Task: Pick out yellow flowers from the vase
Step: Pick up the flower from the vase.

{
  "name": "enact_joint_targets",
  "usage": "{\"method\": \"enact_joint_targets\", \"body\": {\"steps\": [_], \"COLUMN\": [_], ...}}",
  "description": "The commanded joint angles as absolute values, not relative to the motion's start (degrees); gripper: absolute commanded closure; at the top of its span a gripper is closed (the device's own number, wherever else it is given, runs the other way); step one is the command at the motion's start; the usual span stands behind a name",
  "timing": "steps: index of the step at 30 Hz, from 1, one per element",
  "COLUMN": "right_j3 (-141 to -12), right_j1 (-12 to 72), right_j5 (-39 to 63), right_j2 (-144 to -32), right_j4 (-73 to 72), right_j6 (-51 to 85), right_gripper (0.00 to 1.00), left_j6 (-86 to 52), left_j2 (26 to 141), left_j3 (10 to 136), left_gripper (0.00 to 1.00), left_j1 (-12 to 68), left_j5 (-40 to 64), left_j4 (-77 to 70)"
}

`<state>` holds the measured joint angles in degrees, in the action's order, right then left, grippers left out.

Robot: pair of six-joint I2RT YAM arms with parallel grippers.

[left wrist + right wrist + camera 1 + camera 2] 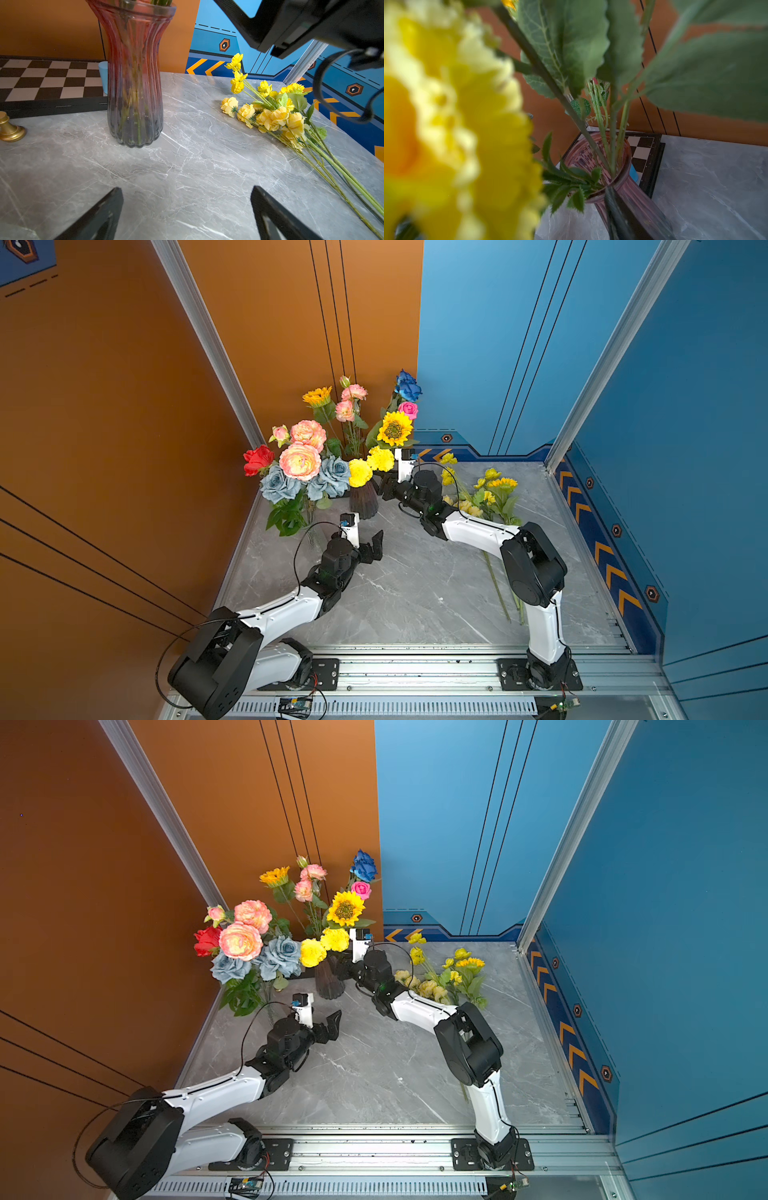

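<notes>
A dark ribbed glass vase (363,499) (135,83) stands at the back of the table. It holds two yellow pompom carnations (360,472), a large sunflower (395,429), a smaller sunflower (318,396), and pink and blue blooms. My right gripper (381,486) is at the vase rim, just under the carnations. In the right wrist view one finger (614,207) lies against the vase's neck (629,187). A blurred carnation (446,135) hides the other finger. My left gripper (371,548) (187,191) hovers open and holds nothing, in front of the vase.
A pile of yellow flowers (486,493) (270,116) lies on the marble table (415,593) at the right, stems toward the front. A second bouquet of peach peonies and grey-blue roses (301,464) stands left of the vase. A chessboard (52,81) and a blue cup (103,76) sit behind.
</notes>
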<state>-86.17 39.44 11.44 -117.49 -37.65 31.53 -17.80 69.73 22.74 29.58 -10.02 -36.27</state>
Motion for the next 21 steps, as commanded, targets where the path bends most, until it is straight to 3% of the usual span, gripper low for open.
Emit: {"method": "enact_joint_targets", "body": {"steps": [1, 9, 21], "right_j3": [-89.91, -93.06, -93.14], "right_j1": [39.81, 42.07, 42.01], "right_j5": [9.59, 8.59, 6.07], "right_j2": [-118.48, -121.15, -120.5], "right_j4": [-37.64, -36.51, -34.99], "right_j6": [31.82, 31.55, 30.31], "right_gripper": [0.48, 0.57, 0.82], "left_j6": [-17.98, -18.19, -18.5], "left_j2": [68.74, 68.77, 68.91], "left_j3": [22.08, 21.83, 21.62], "left_gripper": [0.02, 0.02, 0.02], "left_j1": [29.18, 29.1, 29.11], "left_j5": [-10.96, -11.19, -11.24], "left_j4": [-36.65, -36.64, -36.65]}}
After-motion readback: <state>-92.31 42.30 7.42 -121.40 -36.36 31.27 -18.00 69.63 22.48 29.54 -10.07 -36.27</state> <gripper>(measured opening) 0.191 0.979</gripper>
